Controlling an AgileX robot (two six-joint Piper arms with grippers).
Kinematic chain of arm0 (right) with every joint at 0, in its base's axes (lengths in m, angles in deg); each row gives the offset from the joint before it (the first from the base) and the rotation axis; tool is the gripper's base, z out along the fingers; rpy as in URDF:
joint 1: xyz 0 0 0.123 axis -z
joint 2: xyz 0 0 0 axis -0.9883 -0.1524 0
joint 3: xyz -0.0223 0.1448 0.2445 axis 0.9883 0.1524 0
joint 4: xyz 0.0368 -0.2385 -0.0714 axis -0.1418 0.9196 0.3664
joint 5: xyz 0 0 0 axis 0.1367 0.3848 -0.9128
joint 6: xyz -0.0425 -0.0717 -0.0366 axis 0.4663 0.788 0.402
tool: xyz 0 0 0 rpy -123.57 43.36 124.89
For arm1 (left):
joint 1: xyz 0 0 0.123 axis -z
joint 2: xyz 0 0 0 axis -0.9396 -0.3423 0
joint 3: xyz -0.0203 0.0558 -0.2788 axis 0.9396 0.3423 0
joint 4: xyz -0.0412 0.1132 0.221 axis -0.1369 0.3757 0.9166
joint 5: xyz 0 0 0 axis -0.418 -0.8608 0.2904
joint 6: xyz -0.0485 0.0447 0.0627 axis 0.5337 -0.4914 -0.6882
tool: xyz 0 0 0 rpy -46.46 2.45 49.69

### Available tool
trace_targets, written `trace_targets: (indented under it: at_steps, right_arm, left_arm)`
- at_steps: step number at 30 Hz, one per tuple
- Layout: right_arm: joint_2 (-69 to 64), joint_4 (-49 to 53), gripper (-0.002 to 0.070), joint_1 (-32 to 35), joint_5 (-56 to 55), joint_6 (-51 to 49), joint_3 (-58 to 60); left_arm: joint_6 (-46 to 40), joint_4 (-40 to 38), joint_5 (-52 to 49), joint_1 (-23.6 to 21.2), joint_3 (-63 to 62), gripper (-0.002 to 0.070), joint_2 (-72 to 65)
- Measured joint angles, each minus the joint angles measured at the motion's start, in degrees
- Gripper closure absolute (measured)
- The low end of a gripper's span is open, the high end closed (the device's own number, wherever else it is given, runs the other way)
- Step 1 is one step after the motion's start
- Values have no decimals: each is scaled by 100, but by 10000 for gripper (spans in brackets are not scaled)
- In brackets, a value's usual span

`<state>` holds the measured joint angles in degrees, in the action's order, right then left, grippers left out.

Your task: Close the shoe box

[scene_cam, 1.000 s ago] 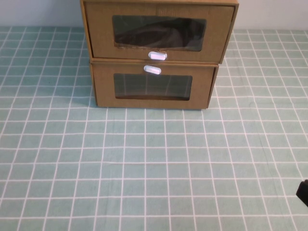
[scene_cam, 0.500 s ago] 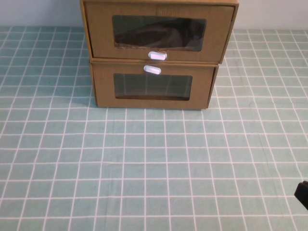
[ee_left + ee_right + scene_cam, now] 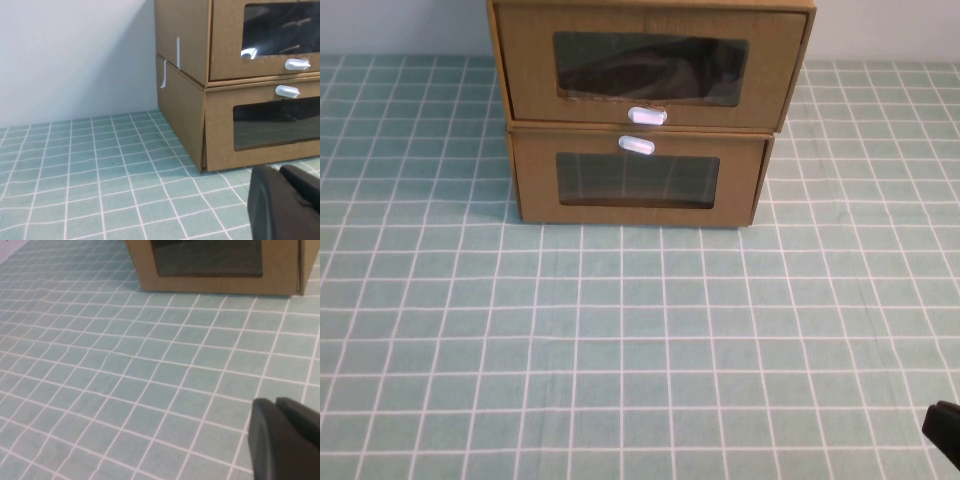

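The shoe box (image 3: 650, 65) is the upper of two stacked brown cardboard boxes at the back of the table. It has a clear window with a dark shape behind it and a white pull tab (image 3: 647, 116) below the window. It also shows in the left wrist view (image 3: 260, 45). My left gripper (image 3: 279, 172) is shut and empty, low over the cloth in front of the stack's left corner. My right gripper (image 3: 275, 402) is shut and empty, well in front of the boxes, and shows at the lower right corner of the high view (image 3: 944, 432).
The like lower box (image 3: 638, 180) has its white tab (image 3: 637, 145) above its window and carries the shoe box. A green checked cloth (image 3: 620, 330) covers the table. A pale wall (image 3: 75, 55) stands behind the boxes.
My right gripper's tip has shifted slightly left and down at the lower right corner of the high view. The boxes have not moved.
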<state>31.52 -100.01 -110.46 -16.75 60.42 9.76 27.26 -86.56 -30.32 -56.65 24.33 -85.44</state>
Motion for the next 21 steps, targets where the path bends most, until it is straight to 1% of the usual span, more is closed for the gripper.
trace_targets:
  at_steps: [5, 7, 9, 13, 16, 19, 21]
  right_arm:
    - [61, 34, 687, 28, 76, 15, 0]
    - [256, 251, 687, 221, 52, 60, 5]
    - [441, 374, 687, 567, -189, 84, 107]
    - [841, 464, 687, 1606, -1116, 84, 683]
    - [1222, 469, 687, 2257, -1387, 88, 1219]
    - [1621, 469, 687, 2630, -1418, 99, 1499]
    - [1849, 482, 687, 2753, -1418, 122, 1585]
  left_arm:
    - [0, 0, -11, 0, 0, 680, 0]
    - [0, 0, -11, 0, 0, 680, 0]
    - [0, 0, -11, 0, 0, 680, 0]
    - [0, 0, -11, 0, 0, 680, 0]
    - [0, 0, -11, 0, 0, 680, 0]
    - [0, 0, -11, 0, 0, 680, 0]
    - [0, 0, -11, 0, 0, 680, 0]
